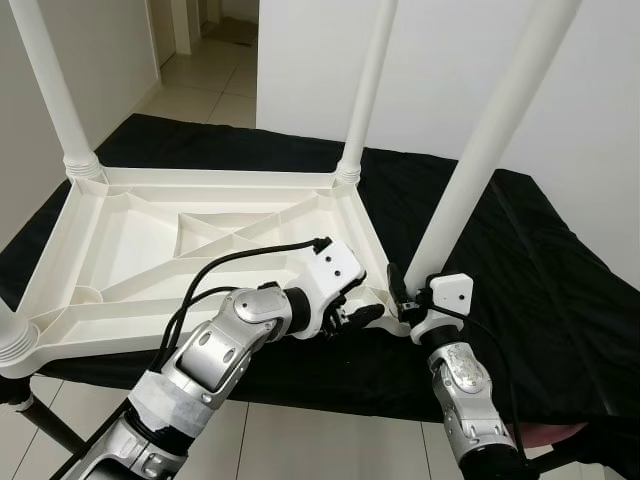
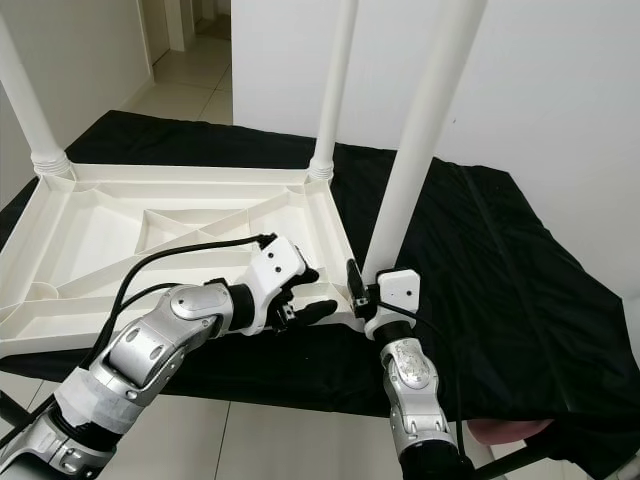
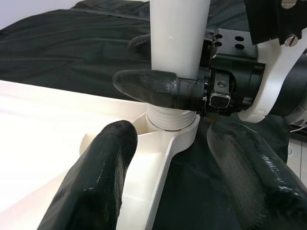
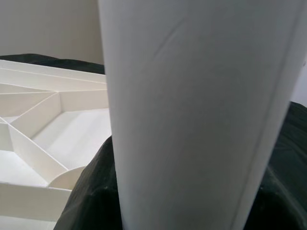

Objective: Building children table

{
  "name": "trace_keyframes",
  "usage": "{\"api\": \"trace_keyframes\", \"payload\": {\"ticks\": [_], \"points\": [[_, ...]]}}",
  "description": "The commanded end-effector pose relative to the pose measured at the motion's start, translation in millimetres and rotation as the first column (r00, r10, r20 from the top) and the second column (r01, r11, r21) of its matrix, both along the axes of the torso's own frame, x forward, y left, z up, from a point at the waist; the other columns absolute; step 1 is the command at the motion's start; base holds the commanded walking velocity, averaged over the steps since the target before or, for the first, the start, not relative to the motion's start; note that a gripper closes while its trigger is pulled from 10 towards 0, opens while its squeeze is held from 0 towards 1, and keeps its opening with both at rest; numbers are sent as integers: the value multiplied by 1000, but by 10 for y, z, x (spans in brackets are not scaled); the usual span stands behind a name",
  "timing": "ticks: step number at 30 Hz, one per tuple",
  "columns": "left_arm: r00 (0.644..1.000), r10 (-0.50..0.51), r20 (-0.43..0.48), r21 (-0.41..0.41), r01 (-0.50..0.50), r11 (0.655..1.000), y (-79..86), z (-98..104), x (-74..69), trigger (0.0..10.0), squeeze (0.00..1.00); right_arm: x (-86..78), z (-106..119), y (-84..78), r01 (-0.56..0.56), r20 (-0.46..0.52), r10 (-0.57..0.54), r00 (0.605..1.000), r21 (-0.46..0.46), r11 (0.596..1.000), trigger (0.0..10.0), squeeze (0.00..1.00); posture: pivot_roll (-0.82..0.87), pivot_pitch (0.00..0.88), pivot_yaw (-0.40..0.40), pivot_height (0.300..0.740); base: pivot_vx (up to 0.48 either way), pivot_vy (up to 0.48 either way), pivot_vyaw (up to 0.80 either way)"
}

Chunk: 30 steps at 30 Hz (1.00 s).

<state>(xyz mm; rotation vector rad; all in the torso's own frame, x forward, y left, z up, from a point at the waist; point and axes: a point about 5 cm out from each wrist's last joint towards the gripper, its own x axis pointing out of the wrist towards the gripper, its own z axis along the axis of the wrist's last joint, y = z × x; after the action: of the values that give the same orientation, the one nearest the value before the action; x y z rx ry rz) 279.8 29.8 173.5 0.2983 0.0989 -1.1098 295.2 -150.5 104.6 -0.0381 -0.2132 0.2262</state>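
Tabletop (image 1: pixel 150 245), white plastic, lies upside down on a black cloth (image 1: pixel 540 290), ribbed underside facing up. Four white legs stand in its corner sockets. Right gripper (image 3: pixel 165 67) clamps the near-right leg (image 1: pixel 480 160) just above its threaded base, one black finger (image 3: pixel 153 86) wrapped across the front of it. Left gripper (image 1: pixel 362 316) sits at that same corner, fingers spread apart either side of the socket (image 3: pixel 170 130), grasping nothing
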Motion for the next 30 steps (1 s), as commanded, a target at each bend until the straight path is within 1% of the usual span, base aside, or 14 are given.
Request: {"api": "trace_keyframes", "payload": {"ticks": [1, 3, 4, 5, 7, 8, 10, 12, 16, 19, 24, 30], "points": [[1000, -1, 3, -6, 1, 1000, -9, 27, -18, 10000, 0, -51, -207, -15, -17, -102, 16, 995, -16, 1000, 10000, 0, 32, 0, -101, 740, 0, 0, 0], [1000, 0, 2, -6, 0, 1000, -9, 27, -18, 10000, 0, -52, -208, -15, -18, -101, 17, 995, -15, 1000, 10000, 0, 32, 0, -101, 740, 0, 0, 0], [1000, -3, 1, -2, 3, 1000, -5, 30, -19, 10000, 0, -10, -232, 5, -38, -133, 40, 990, 18, 999, 10000, 0, 36, 0, -97, 740, 0, 0, 0], [1000, -4, 1, -1, 4, 1000, -4, 31, -19, 10000, 0, 2, -238, 11, -44, -141, 48, 989, 27, 999, 10000, 0, 36, 0, -97, 740, 0, 0, 0], [1000, -2, 2, 2, 2, 1000, 0, 31, -20, 10000, 0, 21, -292, 13, -28, -197, 50, 979, 111, 993, 10000, 0, 42, 0, -100, 740, 0, 0, 0], [1000, -2, 2, 2, 2, 1000, 0, 31, -20, 10000, 0, 21, -292, 13, -28, -197, 50, 979, 111, 993, 10000, 0, 42, 0, -100, 740, 0, 0, 0], [1000, 0, 2, 3, 0, 1000, 3, 33, -20, 10000, 0, 23, -342, 14, -14, -234, 50, 971, 152, 988, 10000, 0, 43, 0, -102, 740, 0, 0, 0], [1000, 2, 2, 3, -2, 1000, 5, 34, -21, 10000, 0, 18, -381, 15, -6, -259, 50, 965, 165, 986, 10000, 0, 43, 0, -102, 740, 0, 0, 0], [1000, 6, 1, 4, -6, 1000, 13, 39, -17, 10000, 0, -8, -440, 26, 14, -286, 31, 958, 156, 988, 10000, 0, 43, 0, -98, 740, 0, 0, 0], [1000, 7, -1, 6, -7, 1000, 15, 40, -14, 10000, 0, -11, -465, 29, 24, -302, 30, 953, 174, 984, 10000, 0, 43, 0, -98, 740, 0, 0, 0], [1000, 7, -1, 6, -7, 1000, 16, 43, -15, 10000, 0, -12, -466, 29, 20, -301, 33, 953, 171, 985, 10000, 0, 42, 0, -95, 740, 0, 0, 0], [1000, 9, -2, 4, -9, 1000, 14, 53, -16, 10000, 0, -23, -444, 48, 3, -281, 33, 959, 128, 992, 10000, 0, 39, 0, -94, 740, 0, 0, 0]]}}
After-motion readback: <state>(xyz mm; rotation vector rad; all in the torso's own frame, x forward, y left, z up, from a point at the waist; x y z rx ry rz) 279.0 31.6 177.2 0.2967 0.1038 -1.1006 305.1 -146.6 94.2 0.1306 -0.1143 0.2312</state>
